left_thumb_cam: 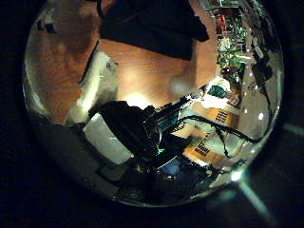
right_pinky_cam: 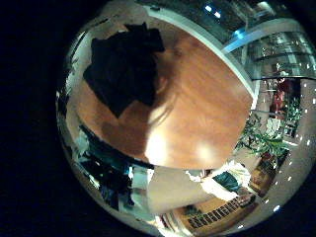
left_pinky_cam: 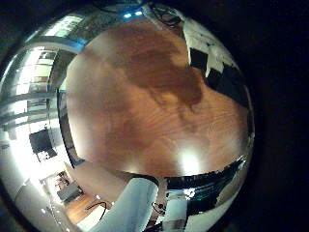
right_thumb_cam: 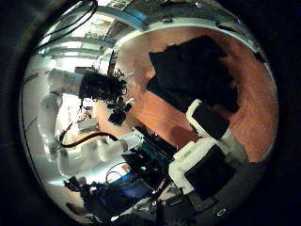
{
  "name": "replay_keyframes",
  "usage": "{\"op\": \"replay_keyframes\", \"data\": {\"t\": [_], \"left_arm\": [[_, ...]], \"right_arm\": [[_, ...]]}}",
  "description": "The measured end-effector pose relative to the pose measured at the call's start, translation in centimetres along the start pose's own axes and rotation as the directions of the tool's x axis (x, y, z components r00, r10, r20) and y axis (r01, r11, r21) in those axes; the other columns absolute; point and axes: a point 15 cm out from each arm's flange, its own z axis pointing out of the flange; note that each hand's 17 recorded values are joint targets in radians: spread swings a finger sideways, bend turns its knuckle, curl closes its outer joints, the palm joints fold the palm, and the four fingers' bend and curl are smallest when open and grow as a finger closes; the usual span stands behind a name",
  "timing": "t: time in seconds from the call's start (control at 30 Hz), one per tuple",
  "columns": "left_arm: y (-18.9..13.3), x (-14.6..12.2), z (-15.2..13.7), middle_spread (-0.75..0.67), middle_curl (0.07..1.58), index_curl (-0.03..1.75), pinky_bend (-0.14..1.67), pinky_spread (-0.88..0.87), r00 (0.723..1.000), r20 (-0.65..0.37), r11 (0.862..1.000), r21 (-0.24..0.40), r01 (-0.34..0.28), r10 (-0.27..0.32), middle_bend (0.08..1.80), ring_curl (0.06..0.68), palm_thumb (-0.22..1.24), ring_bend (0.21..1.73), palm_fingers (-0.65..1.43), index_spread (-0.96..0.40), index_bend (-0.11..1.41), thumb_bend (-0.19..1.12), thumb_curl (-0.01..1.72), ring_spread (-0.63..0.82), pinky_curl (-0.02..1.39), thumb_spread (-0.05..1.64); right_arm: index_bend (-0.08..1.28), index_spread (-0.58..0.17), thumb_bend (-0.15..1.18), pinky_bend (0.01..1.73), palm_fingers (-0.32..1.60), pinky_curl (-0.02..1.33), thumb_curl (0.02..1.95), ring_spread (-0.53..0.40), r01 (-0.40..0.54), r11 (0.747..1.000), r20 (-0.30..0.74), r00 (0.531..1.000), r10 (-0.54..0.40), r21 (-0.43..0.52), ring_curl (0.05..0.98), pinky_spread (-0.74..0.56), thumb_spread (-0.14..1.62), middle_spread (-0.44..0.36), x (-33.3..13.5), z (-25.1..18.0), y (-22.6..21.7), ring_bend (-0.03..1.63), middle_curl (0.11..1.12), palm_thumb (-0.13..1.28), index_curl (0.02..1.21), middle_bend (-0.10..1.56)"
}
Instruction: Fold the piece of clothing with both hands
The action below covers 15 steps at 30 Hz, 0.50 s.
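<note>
On the brown wooden tabletop (right_pinky_cam: 197, 109), one crumpled black garment (right_pinky_cam: 120, 61) is lying, apart from both hands. Right hand (right_thumb_cam: 212, 155) is hovering clear of it, white-and-black fingers (right_thumb_cam: 214, 121) extended, holding nothing. Left hand (left_thumb_cam: 128, 128): finger state cannot be told. No legible writing.

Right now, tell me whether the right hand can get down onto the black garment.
Probably yes. The black garment lies crumpled on the bare wooden table with nothing on top or beside it, and the right hand hangs above it.
</note>
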Motion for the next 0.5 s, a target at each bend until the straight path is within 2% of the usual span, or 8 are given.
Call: {"op": "replay_keyframes", "data": {"t": [0.27, 0.4, 0.5], "left_arm": [[1.2, 1.7, -2.3, 0.00, 0.46, 0.58, 0.37, -0.21, 1.000, -0.017, 0.998, -0.061, -0.002, 0.001, 0.19, 0.301, 0.16, 0.78, 0.36, -0.20, 0.18, -0.05, 0.31, -0.10, 0.75, 1.27], [2.0, 2.2, -2.4, 0.03, 0.46, 0.57, 0.36, -0.17, 1.000, -0.022, 0.995, -0.097, -0.002, 0.000, 0.19, 0.298, 0.09, 0.78, 0.33, -0.17, 0.18, -0.03, 0.28, -0.07, 0.74, 1.22], [3.5, 1.4, -2.7, 0.04, 0.45, 0.56, 0.35, -0.14, 1.000, 0.002, 0.992, -0.121, -0.027, 0.027, 0.19, 0.297, 0.08, 0.78, 0.32, -0.16, 0.19, -0.02, 0.27, -0.06, 0.74, 1.20]], "right_arm": [[0.21, -0.398, -0.02, 0.51, 0.21, 0.40, 0.47, -0.052, -0.080, 0.984, 0.022, 0.996, 0.084, -0.159, 0.298, 0.38, 1.31, -0.087, 1.6, -0.3, 6.0, 0.73, 0.37, 0.72, 0.42, 0.34], [0.20, -0.395, -0.03, 0.47, 0.23, 0.38, 0.44, -0.025, -0.112, 0.977, -0.015, 0.994, 0.111, -0.181, 0.283, 0.38, 1.33, -0.066, 2.9, -0.8, 8.1, 0.70, 0.37, 0.66, 0.41, 0.32], [0.19, -0.394, -0.02, 0.44, 0.23, 0.36, 0.41, -0.008, -0.130, 0.960, -0.065, 0.991, 0.117, -0.247, 0.272, 0.37, 1.35, -0.058, 4.2, 0.2, 10.6, 0.67, 0.37, 0.61, 0.41, 0.31]]}}
